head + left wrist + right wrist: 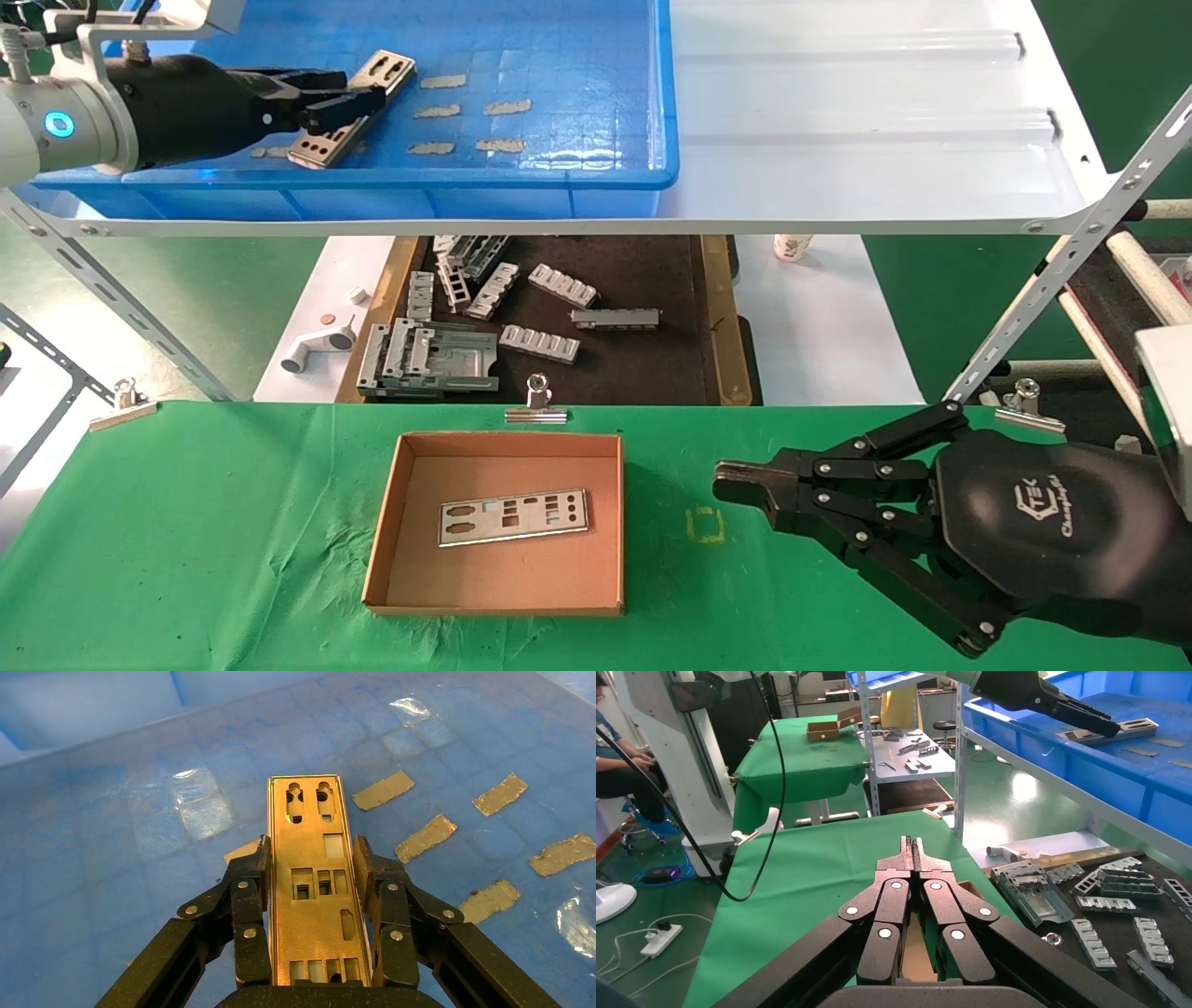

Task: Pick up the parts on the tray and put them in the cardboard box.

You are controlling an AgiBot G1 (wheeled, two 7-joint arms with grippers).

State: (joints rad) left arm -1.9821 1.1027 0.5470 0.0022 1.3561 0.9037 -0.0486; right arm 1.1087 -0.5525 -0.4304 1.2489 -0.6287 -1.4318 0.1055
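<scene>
The blue tray (372, 177) stands on the white shelf at the back left. Two silver plates (352, 110), stacked one on the other, lie slantwise in it. My left gripper (358, 98) is over the stack's middle. In the left wrist view the gripper (313, 860) has its fingers (253, 874) against the stack's (309, 839) two long edges, shut on it. I cannot tell whether the stack is off the tray floor (105, 846). The cardboard box (466, 578) sits on the green cloth in front, with one plate (513, 516) flat inside. My right gripper (731, 485) is shut and empty, to the right of the box; it also shows in the right wrist view (912, 843).
Grey tape patches (466, 112) dot the tray floor. Below the shelf a dark brown mat (643, 363) holds several grey ribbed brackets (559, 317). A slanted shelf brace (1052, 270) stands at the right. A binder clip (536, 401) sits just behind the box.
</scene>
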